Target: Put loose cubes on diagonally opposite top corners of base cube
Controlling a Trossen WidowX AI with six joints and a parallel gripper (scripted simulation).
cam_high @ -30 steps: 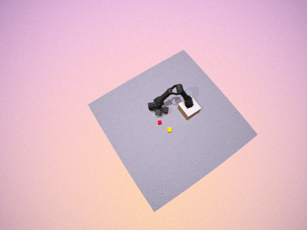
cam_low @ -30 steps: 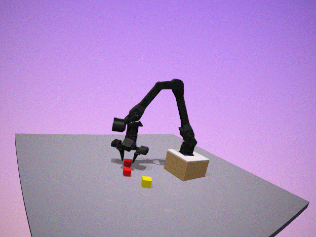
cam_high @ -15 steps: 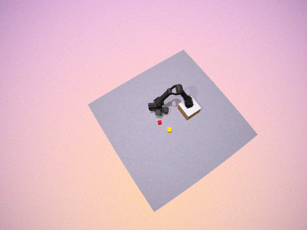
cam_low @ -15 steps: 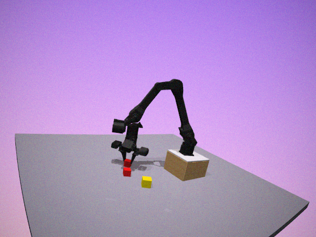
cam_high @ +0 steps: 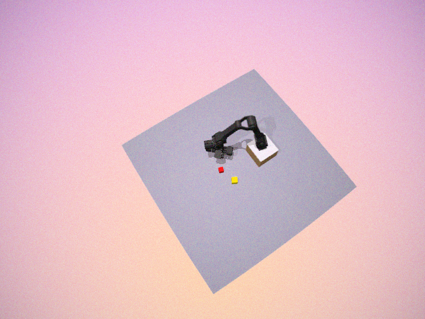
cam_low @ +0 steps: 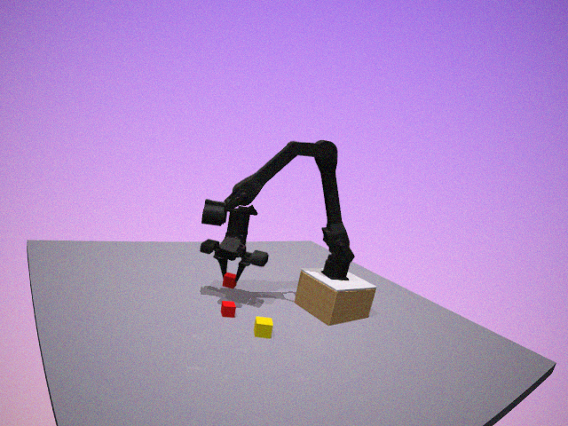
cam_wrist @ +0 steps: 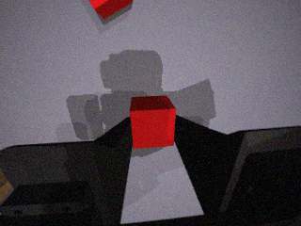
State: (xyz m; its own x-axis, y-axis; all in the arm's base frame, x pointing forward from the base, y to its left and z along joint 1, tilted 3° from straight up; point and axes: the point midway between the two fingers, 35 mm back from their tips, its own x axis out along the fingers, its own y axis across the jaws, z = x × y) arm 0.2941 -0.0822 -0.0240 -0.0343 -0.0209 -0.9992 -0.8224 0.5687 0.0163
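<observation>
My gripper (cam_low: 231, 280) (cam_wrist: 151, 121) is shut on a red cube (cam_low: 229, 280) (cam_wrist: 152, 128). The cube hangs a little above the table, nearly level, with a finger on each side. It cannot be made out under the gripper in the top view. The other red cube (cam_high: 220, 169) (cam_low: 228, 309) (cam_wrist: 112, 7) lies on the table near the gripper, cut off by the top edge in the wrist view. The yellow cube (cam_high: 234, 180) (cam_low: 263, 327) stands on the table beyond that red cube. Nothing is on top of the yellow cube.
The arm stands on a brown box with a white top (cam_high: 261, 156) (cam_low: 352, 285), to the right of the cubes. The grey table (cam_high: 240, 233) (cam_low: 160, 366) ends in open edges all round. The arm's shadow falls on the table below the gripper.
</observation>
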